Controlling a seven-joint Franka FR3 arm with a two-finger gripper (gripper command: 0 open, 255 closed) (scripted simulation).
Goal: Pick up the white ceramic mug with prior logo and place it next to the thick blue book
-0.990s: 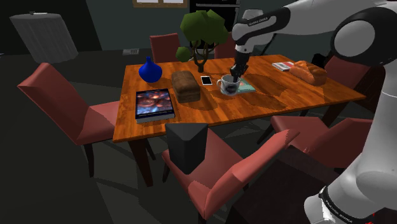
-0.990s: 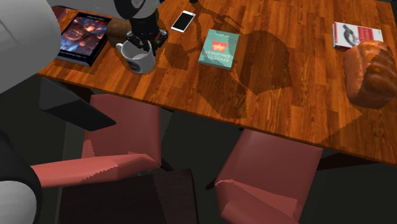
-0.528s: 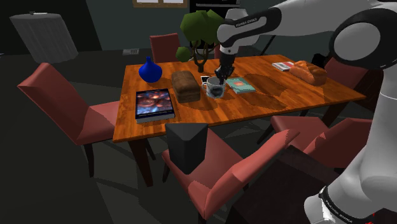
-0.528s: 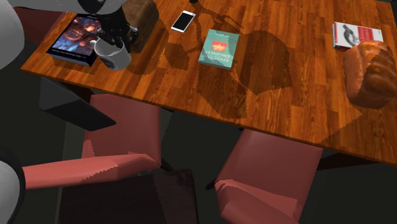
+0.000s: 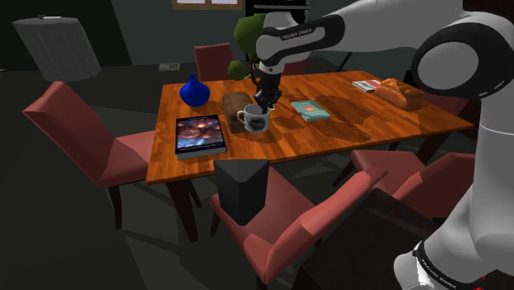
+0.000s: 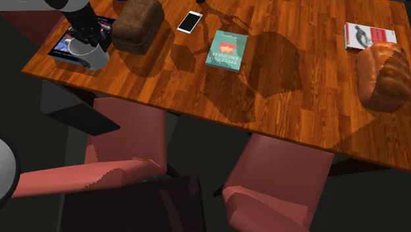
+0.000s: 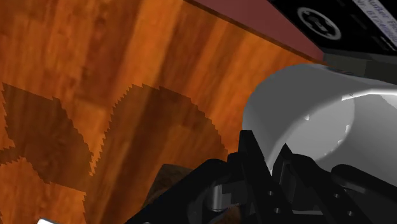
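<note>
A white mug [image 5: 254,120] with a dark logo hangs above the wooden table [image 5: 346,132], my gripper [image 5: 263,104] shut on its rim. In the second exterior view the mug [image 6: 93,57] is over the near edge of the thick book [image 6: 60,47] with the fiery picture cover, and my gripper [image 6: 84,37] clasps it from above. In the shoulder view that book [image 5: 199,134] lies at the table's front corner, just to the left of the mug. The wrist view has the mug's rim [image 7: 299,121] clamped between my fingers [image 7: 254,156].
A brown loaf-shaped block [image 5: 235,102] stands just behind the mug. A teal book [image 5: 310,109], a blue vase [image 5: 192,91], a small tree [image 5: 262,37], a bread loaf [image 5: 401,93] and a phone [image 6: 190,21] are on the table. Red chairs [image 5: 78,132] ring it.
The arm has carried the mug steadily to the shoulder view's left, from beside the teal book past the brown block to the picture-cover book. The grip stayed shut.
</note>
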